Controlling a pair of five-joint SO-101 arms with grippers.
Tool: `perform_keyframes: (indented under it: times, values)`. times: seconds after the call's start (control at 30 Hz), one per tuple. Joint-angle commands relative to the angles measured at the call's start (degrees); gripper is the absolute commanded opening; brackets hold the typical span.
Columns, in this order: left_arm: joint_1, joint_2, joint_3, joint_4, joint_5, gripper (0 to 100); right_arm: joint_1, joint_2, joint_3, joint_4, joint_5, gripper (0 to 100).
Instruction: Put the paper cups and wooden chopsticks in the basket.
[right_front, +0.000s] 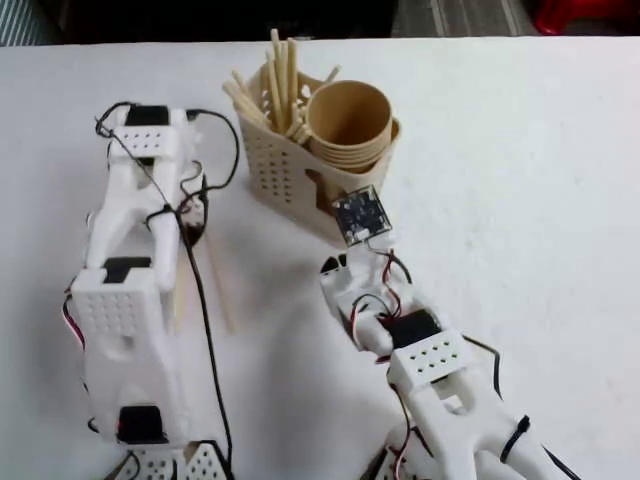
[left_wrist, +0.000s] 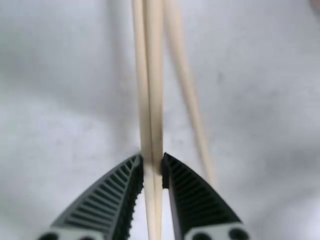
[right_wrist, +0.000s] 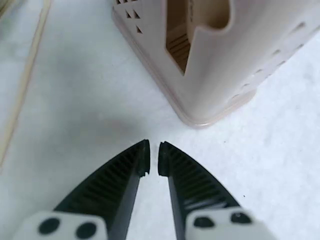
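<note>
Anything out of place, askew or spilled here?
Nothing spilled or damaged. On the table, outside the basket, the left gripper clamps a chopstick pair, and a third chopstick lies loose beside it.

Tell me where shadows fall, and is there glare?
Left wrist view: soft shadow on the table beside the chopsticks in the left gripper; right wrist view: faint shadow between right gripper and basket; high view: even light, no glare.
</note>
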Motion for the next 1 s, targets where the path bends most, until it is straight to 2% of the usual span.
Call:
perform_keyframes:
  times: [0.0,0.2,0.47,0.73,0.97]
  values:
    - [-0.5,-10.0,-0.9,1.2,-0.6,2,0.6,-1.5,-0.3,-0.8,0.4,4.9]
    - [-0.6,-27.0,2.7,1.2,-0.6,2,0.6,-1.5,-0.3,-0.8,0.4,4.9]
    - [0.0,-43.3,2.5,-1.3,-0.6,2,0.6,-1.5,-0.3,-0.8,0.4,4.9]
    - [4.9,-54.5,2.5,-15.6,-0.2,2,0.3,-1.2,-0.3,-0.8,0.4,4.8]
    - [11.3,-55.8,3.2,-31.7,-0.2,2,0.2,-1.1,-0.2,-0.9,0.7,4.7]
